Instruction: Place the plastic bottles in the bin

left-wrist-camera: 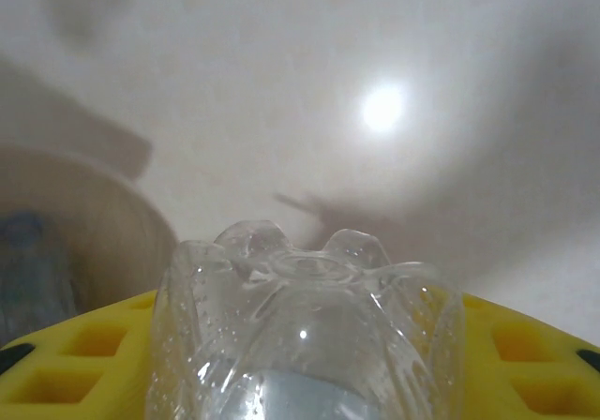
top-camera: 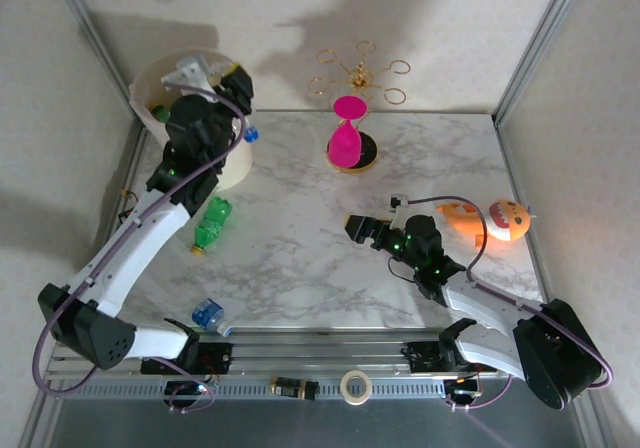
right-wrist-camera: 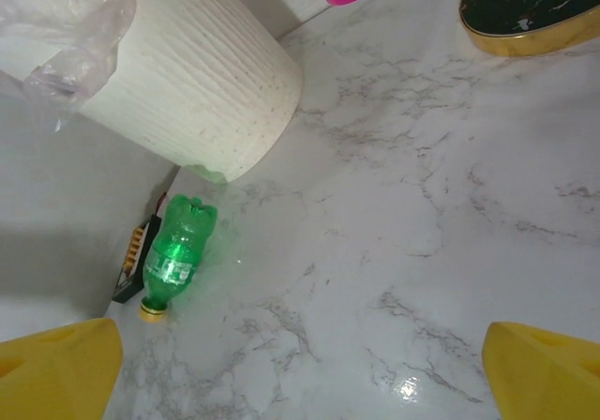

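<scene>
Left gripper (left-wrist-camera: pixel 300 359) clamps a clear plastic bottle (left-wrist-camera: pixel 300 293) with a lobed base above the cream bin (top-camera: pixel 228 168), at the table's far-left corner. Right gripper (top-camera: pixel 362 230) hangs spread wide over the glossy, grey-veined marble table (top-camera: pixel 290 268). A green bottle (top-camera: pixel 211 223) lies near the left edge.

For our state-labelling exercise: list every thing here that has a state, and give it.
left gripper: shut on the clear bottle
clear bottle: held, by the bin
right gripper: open, empty
green bottle: lying on the table, capped
blue-labelled bottle: lying at the near edge
bin: upright, bag-lined
pink hourglass: upright
</scene>
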Motion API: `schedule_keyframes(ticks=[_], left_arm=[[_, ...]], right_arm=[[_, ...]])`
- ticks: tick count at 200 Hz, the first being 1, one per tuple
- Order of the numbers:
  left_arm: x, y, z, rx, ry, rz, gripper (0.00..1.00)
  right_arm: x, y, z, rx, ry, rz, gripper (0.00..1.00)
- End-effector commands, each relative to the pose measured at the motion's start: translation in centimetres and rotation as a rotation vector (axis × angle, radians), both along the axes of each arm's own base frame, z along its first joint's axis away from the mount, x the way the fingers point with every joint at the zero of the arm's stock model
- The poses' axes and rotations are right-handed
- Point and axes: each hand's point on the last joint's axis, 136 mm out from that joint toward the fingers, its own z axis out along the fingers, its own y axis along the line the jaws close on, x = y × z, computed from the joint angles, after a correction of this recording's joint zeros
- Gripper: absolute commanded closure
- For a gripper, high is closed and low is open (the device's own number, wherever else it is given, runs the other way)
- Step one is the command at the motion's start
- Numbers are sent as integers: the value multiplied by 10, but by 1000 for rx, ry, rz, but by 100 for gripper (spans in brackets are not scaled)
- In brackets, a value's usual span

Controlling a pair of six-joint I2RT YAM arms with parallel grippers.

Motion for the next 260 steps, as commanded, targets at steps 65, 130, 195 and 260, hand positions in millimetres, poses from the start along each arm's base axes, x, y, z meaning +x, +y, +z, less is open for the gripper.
schedule_keyframes(ticks=[65,130,195,260], left_arm=[[79,90,26,206,11,290,100],[142,119,-42,173,197,289,100],[168,121,-99,136,356,236,100],[162,118,-95,121,367,217,24]], right_arm=[[-5,-13,-2,-37,-7,-44,1],[-7,-22,1,-53,-15,-77,1],[-7,-24,3,-62,-19,-89,1],[-6,-24,3,-66,-19,-89,1]])
